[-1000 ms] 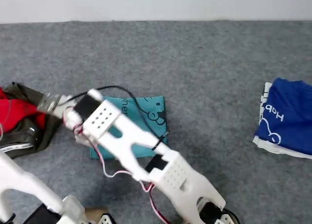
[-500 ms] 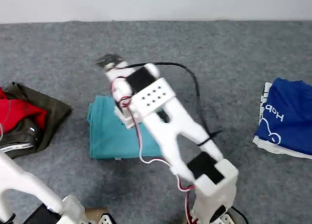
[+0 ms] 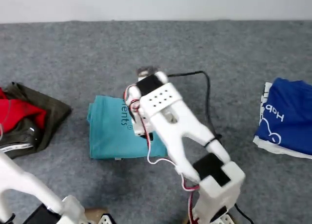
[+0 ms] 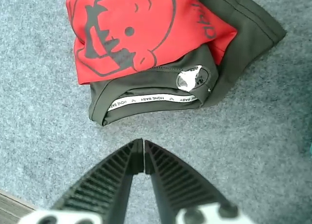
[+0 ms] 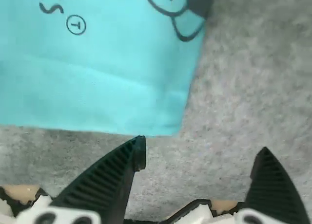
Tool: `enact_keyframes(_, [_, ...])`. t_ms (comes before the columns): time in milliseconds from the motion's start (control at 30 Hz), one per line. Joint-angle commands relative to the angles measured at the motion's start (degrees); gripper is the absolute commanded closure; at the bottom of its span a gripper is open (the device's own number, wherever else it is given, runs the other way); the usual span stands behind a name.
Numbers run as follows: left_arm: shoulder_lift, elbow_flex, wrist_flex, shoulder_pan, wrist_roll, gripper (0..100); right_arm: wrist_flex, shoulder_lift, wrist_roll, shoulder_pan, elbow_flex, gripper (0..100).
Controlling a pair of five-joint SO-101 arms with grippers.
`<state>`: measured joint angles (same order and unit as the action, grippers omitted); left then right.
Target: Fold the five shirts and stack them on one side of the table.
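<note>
A folded teal shirt (image 3: pixel 109 131) lies left of the table's middle; in the right wrist view the teal shirt (image 5: pixel 97 63) shows one corner and dark print. My right gripper (image 5: pixel 202 153) is open and holds nothing, hovering over grey cloth just off that corner. From above, the right gripper (image 3: pixel 146 71) sits by the shirt's near right corner, and the arm crosses the shirt's right side. A red shirt (image 4: pixel 141 29) rests on a dark olive shirt (image 4: pixel 161 95); my left gripper (image 4: pixel 144 145) is shut and empty a short way from them. A folded blue shirt (image 3: pixel 285 117) lies at the right edge.
The red shirt (image 3: pixel 19 112) and olive shirt (image 3: pixel 46 107) are stacked at the table's left edge. The left arm (image 3: pixel 22 182) rises from the near left corner. A black cable (image 3: pixel 207 102) loops beside the right arm. Grey cloth (image 3: pixel 219 53) covers the table.
The right arm has swung from the red and olive stack rightward across the teal shirt to its near right corner. The shirts have not moved.
</note>
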<state>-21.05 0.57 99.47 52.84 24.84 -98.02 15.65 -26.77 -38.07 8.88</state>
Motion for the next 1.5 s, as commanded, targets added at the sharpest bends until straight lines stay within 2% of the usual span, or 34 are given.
enact_keyframes(0, [-2.5, -0.3, 0.0, 0.4, -0.4, 98, 4.9, 4.2, -0.8, -0.3, 0.5, 67.9])
enact_keyframes(233, [-2.5, -0.3, 0.0, 0.4, -0.4, 98, 11.4, 15.2, -0.8, -0.3, 0.7, 70.9])
enact_keyframes(467, [-2.5, -0.3, -1.2, 0.4, -0.4, 98, 13.4, 21.8, -0.7, 0.0, 0.7, 71.5])
enact_keyframes(567, [-2.5, -0.3, -1.2, 0.4, -0.4, 98, 13.3, 23.5, -0.3, 0.0, 0.8, 79.5])
enact_keyframes(700, [-2.5, -0.3, -1.1, 0.4, -0.4, 98, 13.3, 23.8, 4.0, 0.8, 0.8, 98.9])
enact_keyframes(800, [-2.5, -0.3, -1.1, 0.4, -0.4, 98, 11.6, 23.8, 6.3, 2.0, 0.8, 96.9])
enact_keyframes(933, [-2.5, -0.3, -0.9, 0.2, -0.4, 98, 8.0, 23.5, 8.7, 4.9, 0.8, 98.8])
enact_keyframes(1233, [-2.5, -0.3, 0.1, 0.4, -0.4, 98, -3.5, 12.7, 22.9, 14.2, 0.4, 98.9])
enact_keyframes(1367, [-2.5, -0.3, 0.1, 0.3, -0.3, 98, -4.4, 9.5, 37.4, 22.4, 0.4, 99.0])
enact_keyframes(1467, [-2.5, -0.3, 0.1, 0.2, -0.3, 98, -4.4, 9.5, 52.0, 28.2, 0.7, 99.0])
